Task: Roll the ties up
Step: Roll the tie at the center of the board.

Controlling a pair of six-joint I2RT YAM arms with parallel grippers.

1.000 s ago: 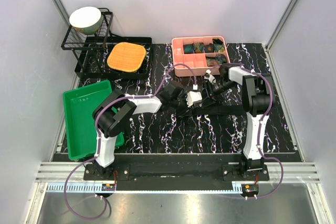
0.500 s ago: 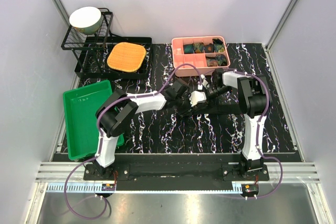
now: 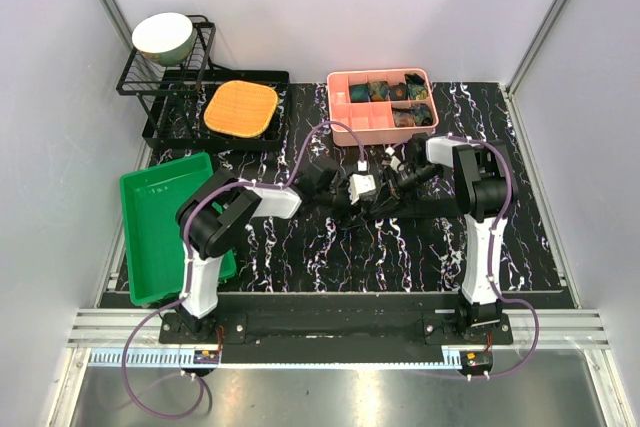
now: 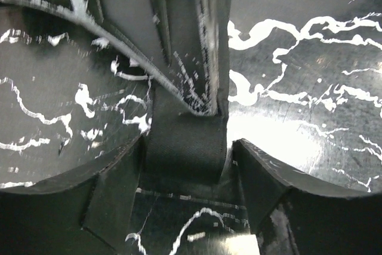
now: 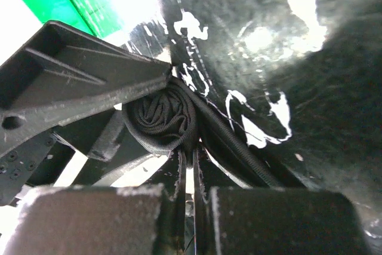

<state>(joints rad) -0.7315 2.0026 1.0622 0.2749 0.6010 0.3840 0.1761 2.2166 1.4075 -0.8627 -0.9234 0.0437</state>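
Observation:
A black tie [image 3: 430,209] lies flat across the middle of the marble table, its left end wound into a small roll [image 5: 161,117]. My left gripper [image 3: 368,197] meets that roll from the left. In the left wrist view this gripper [image 4: 188,171] is open, its fingers [image 4: 113,195] standing either side of the tie [image 4: 185,141] with thin gaps. My right gripper [image 3: 388,185] comes in from the right. In the right wrist view it [image 5: 191,156] is shut, pinching the tie fabric at the roll's lower edge. More rolled ties [image 3: 385,90] sit in a pink divided box [image 3: 345,112].
A green tray [image 3: 160,222] lies at the left, beside the left arm. A black wire rack [image 3: 150,82] with a bowl [image 3: 165,37] stands at the back left. Next to it an orange pad [image 3: 240,109] rests on a black tray.
The right gripper has closed onto the roll's edge, and the left gripper's jaws have opened wider. Both grippers have shifted slightly left along the tie.

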